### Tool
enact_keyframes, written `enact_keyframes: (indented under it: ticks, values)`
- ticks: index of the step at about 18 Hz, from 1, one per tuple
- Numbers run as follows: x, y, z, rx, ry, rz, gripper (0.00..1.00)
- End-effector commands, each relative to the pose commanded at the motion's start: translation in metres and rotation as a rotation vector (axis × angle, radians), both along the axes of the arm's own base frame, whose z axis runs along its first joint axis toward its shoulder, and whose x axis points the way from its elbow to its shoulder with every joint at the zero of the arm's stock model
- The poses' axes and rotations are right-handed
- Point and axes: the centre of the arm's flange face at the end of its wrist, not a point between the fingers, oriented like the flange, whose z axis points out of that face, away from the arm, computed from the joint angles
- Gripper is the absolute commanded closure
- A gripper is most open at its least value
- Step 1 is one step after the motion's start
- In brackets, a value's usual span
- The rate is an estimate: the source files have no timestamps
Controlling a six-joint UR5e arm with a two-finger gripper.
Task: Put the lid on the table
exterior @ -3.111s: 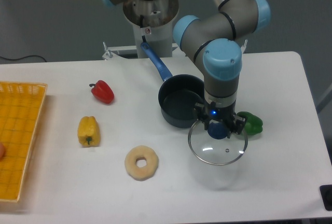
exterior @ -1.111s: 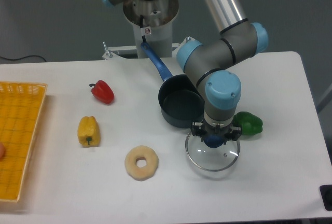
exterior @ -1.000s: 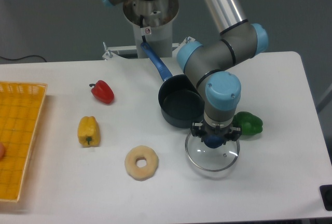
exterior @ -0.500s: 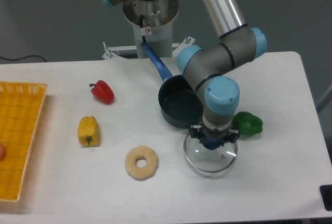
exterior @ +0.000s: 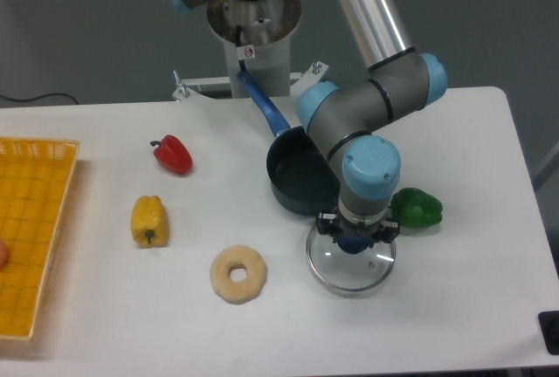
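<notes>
One lid (exterior: 350, 263) sits low on or just above the table (exterior: 472, 307), gripper (exterior: 355, 239) clamped on its blue knob, just in front of the pot (exterior: 301, 181) (dark blue, nothing inside). Green pepper (exterior: 417, 208) just right. Donut (exterior: 238, 273) to the left; yellow mesh tray (exterior: 31, 229) at far left w/ something reddish at its edge.

Lid (exterior: 350, 263) before the pot (exterior: 301, 181) — doughnut (exterior: 238, 273) left.
</notes>
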Motion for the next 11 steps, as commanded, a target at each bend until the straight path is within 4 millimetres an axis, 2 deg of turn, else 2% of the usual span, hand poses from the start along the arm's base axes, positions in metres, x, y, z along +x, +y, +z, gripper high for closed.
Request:
enact_keyframes:
  ticks: [2,9,11]
  values:
    - [-0.0004,0.0003,0.0007,0.001,0.001,0.000,0.41]
    - [0.0006,0.0020,-0.0021,0.000,0.000,-0.012,0.25]
    - [0.0006,0.0020,-0.0021,0.000,0.000,-0.012,0.24]
